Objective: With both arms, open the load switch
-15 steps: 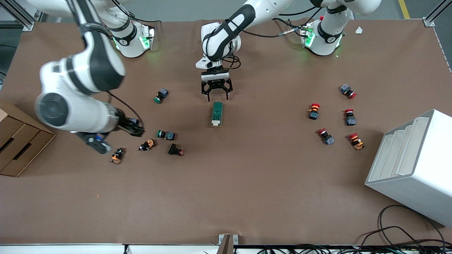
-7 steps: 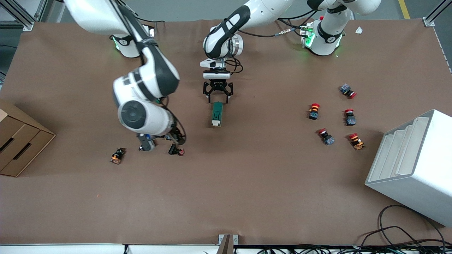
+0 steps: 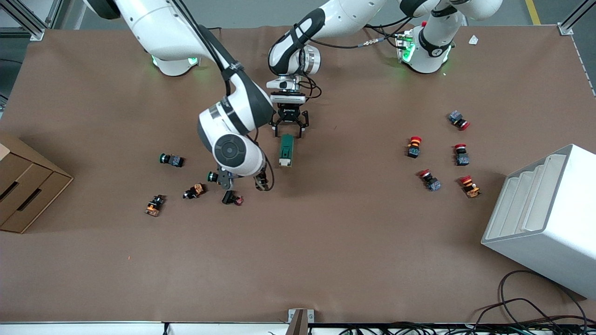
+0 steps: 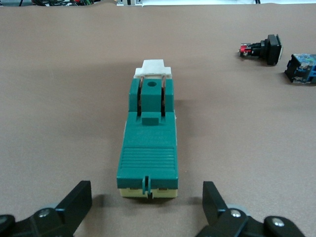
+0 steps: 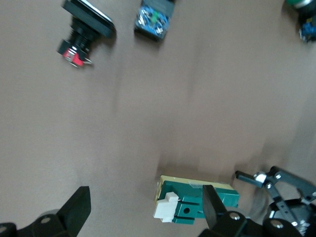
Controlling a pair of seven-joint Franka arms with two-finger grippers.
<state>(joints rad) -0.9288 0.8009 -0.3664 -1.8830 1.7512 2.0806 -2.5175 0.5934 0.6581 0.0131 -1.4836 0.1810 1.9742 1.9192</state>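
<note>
The load switch [image 3: 286, 150] lies mid-table, a dark-green block whose white toggle [image 3: 284, 162] is at the end nearer to the front camera. My left gripper [image 3: 288, 130] is open and low at the other end. In the left wrist view its fingertips [image 4: 79, 197] stand one on each side of the switch [image 4: 149, 148], apart from it. My right gripper [image 3: 244, 183] is open over the table beside the toggle end. The right wrist view shows the switch [image 5: 197, 200] and toggle [image 5: 165, 207] near one finger of the right gripper [image 5: 145, 207], with nothing held.
Green-capped and orange push buttons [image 3: 171, 160] [image 3: 194, 190] [image 3: 155, 205] and a black one [image 3: 231, 198] lie near the right gripper. Several red-capped buttons [image 3: 414, 146] lie toward the left arm's end, by a white rack [image 3: 545, 218]. A cardboard box [image 3: 23, 186] stands at the right arm's end.
The right arm has swung from the cardboard box end of the table to just beside the load switch. The left gripper has come down closer round the switch's end.
</note>
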